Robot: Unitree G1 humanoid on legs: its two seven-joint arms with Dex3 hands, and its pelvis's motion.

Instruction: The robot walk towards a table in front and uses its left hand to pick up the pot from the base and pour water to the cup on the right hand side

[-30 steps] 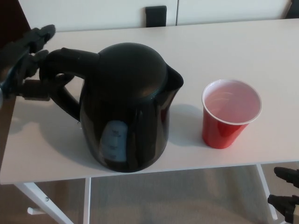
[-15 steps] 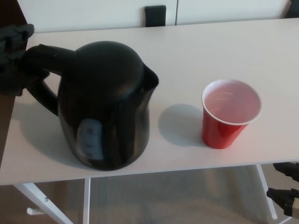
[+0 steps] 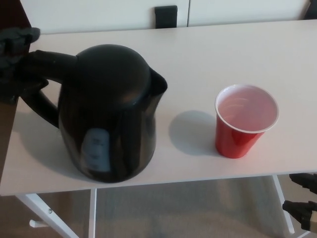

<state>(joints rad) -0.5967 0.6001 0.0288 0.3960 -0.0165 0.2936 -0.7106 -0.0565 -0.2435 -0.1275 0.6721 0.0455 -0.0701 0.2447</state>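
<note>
Nearest the camera, at the bottom right corner below the table edge, the right hand [image 3: 303,204] is hanging low; only dark finger parts are showing, so whether it is open or closed cannot be told. It is sitting where it was half a second ago, well apart from everything on the white table [image 3: 237,54].

Up from it and a little toward the left hand, the red cup [image 3: 245,120] is standing upright near the table's front edge, its pale inside looking empty. It is keeping its place from the earlier frames.

Further toward the left hand, the black pot [image 3: 109,114] is standing upright with its spout facing the cup and a clear gap of bare table between them. Since a second ago it has shifted away from the cup toward the left hand; over the last half second it is barely changing.

At the far left edge, the left hand [image 3: 15,62] is wrapping its fingers around the pot's handle [image 3: 42,74], gripping it.
</note>
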